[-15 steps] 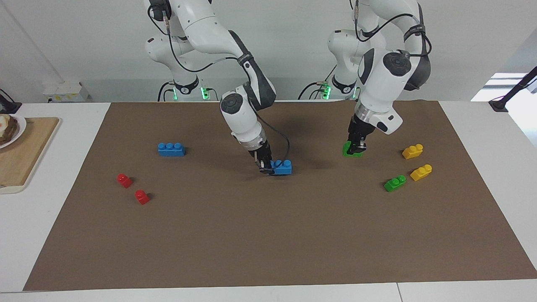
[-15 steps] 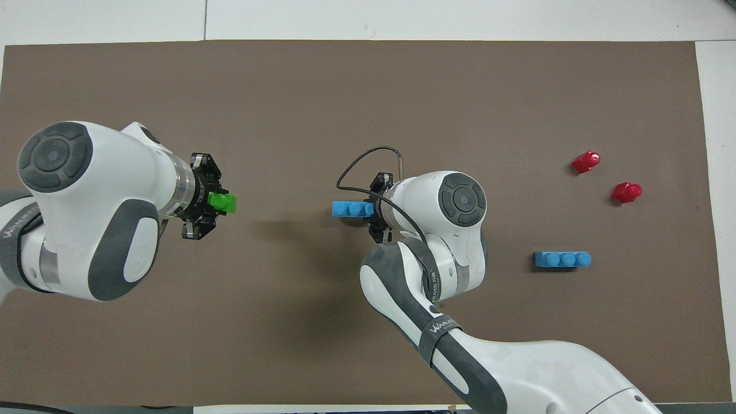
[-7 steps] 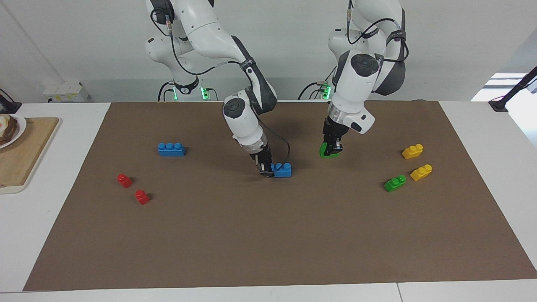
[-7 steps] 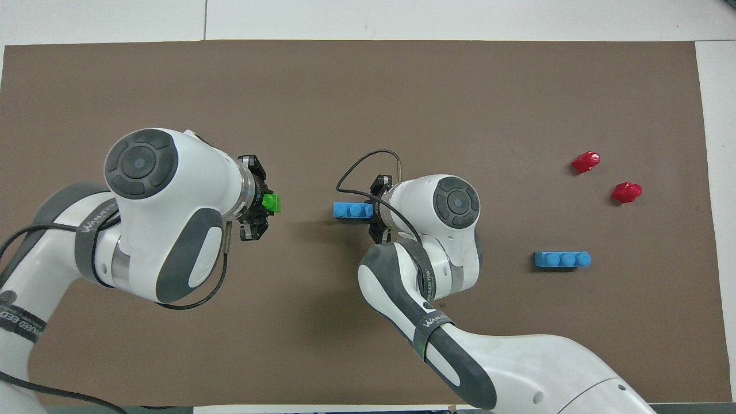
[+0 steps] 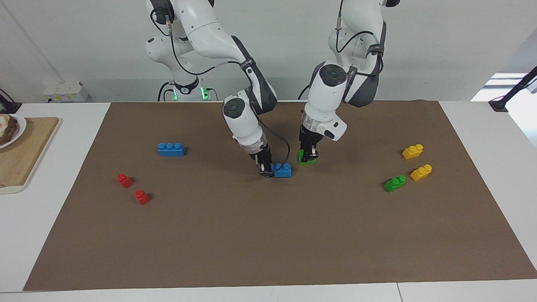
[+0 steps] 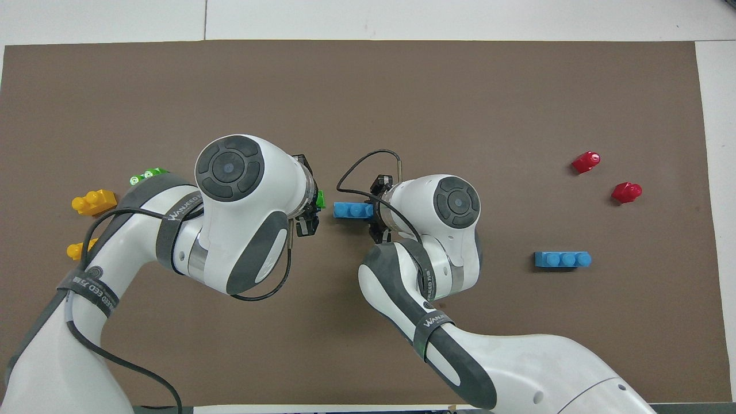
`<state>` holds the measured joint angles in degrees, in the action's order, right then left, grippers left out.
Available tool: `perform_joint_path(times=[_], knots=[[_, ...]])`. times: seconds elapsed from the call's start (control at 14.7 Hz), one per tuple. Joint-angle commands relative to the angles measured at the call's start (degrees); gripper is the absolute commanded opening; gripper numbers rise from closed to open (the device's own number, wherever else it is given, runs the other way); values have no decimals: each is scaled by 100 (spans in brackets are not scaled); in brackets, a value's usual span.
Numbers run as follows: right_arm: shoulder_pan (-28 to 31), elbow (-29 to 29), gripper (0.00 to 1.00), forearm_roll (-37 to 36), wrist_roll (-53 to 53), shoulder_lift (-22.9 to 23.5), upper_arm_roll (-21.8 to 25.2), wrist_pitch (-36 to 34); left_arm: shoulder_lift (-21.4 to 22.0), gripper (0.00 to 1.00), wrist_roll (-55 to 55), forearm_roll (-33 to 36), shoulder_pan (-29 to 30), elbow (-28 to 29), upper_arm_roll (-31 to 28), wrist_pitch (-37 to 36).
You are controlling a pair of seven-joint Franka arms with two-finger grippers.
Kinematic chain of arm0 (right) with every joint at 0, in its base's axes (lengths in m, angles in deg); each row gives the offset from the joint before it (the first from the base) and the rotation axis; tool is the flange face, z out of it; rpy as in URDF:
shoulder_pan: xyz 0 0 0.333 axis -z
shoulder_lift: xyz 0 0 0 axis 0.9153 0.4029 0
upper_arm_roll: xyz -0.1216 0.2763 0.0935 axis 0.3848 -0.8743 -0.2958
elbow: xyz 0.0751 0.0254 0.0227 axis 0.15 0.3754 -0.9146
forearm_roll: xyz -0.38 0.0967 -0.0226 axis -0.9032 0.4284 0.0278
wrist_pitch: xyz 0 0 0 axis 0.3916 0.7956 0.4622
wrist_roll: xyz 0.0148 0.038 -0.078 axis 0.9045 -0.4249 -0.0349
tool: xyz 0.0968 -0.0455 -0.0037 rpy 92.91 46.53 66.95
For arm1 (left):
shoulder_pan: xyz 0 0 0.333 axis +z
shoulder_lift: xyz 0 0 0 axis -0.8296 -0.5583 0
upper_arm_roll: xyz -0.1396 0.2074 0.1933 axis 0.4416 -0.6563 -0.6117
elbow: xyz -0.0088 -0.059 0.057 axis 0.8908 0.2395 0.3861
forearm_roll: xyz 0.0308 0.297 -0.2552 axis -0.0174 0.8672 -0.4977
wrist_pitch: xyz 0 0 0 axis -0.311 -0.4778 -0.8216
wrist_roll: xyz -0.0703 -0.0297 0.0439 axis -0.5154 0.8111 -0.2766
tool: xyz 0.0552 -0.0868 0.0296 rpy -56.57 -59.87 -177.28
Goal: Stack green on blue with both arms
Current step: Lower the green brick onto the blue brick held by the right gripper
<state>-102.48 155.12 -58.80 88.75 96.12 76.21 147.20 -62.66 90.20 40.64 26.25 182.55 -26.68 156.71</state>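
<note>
Green brick (image 5: 305, 157) hung in the closed left hand (image 5: 309, 154), low over the brown mat (image 5: 268, 235) on the desk and just beside the free end of the blue brick (image 5: 282, 169), on the side toward the left arm's end of the desk. That blue brick sat at mid-mat with its long axis running along the desk, the right hand (image 5: 263, 168) clamped on its other end. By my judgement, the green brick had to travel sideways along that axis and then press down onto the exposed studs.
</note>
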Motion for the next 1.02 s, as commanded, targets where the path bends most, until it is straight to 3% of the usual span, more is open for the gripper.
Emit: perform_joint_path(times=[0.0,0.34,0.95], knots=[[47,116,0,50,-66,50,1,148,-289,0,310,-52,-217,-350,-78,50],[64,143,0,50,-92,41,1,148,-755,0,469,-25,-499,-595,-78,112],[108,187,0,50,-154,41,1,157,-817,0,706,-17,-596,-500,-78,384]])
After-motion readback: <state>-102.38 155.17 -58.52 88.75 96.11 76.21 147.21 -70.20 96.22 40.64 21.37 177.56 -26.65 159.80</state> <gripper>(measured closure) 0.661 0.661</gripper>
